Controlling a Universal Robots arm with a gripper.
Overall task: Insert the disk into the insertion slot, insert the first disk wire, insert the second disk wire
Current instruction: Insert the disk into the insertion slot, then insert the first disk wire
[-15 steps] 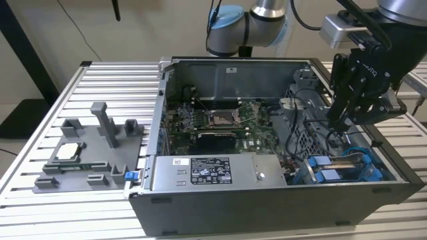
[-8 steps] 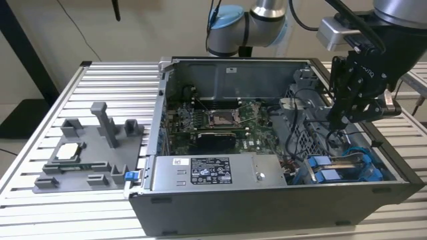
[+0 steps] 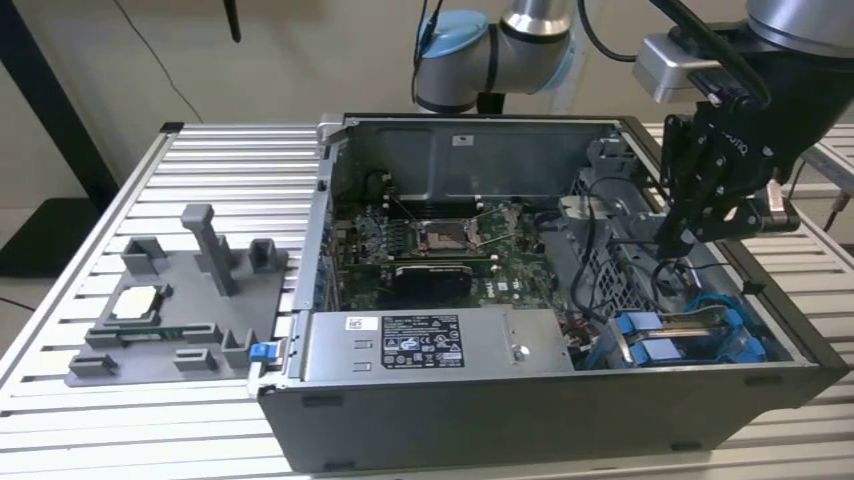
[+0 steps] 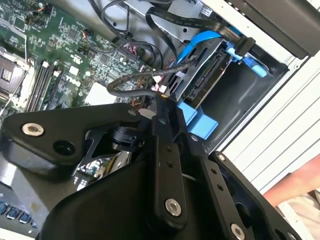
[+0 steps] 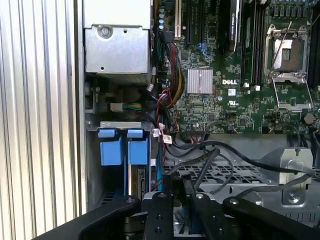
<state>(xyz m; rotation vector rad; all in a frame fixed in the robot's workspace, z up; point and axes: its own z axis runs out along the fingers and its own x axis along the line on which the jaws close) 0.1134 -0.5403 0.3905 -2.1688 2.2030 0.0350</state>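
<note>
The disk (image 4: 202, 80) sits edge-on in its blue carrier inside the insertion slot (image 3: 727, 335) at the case's front corner, on the exterior view's right. The carrier's two blue tabs (image 5: 124, 146) stick out of the bay. My gripper (image 3: 675, 243) hangs inside the case just above and beside that bay. Its black fingers (image 4: 161, 145) are shut on the end of a thin black disk wire (image 4: 131, 81), which loops away toward the motherboard. The fingertips (image 5: 173, 186) stand a short way from the disk's connector edge. Another black wire (image 4: 192, 22) runs to a plug by the blue carrier.
A perforated grey cage (image 5: 240, 176) with loose cables lies beside the bay. The labelled power supply (image 3: 427, 345) and the motherboard (image 3: 427, 250) lie within the case walls. A grey fixture tray (image 3: 174, 300) sits on the slatted table. Part of a person's hand (image 4: 295, 184) shows outside the case.
</note>
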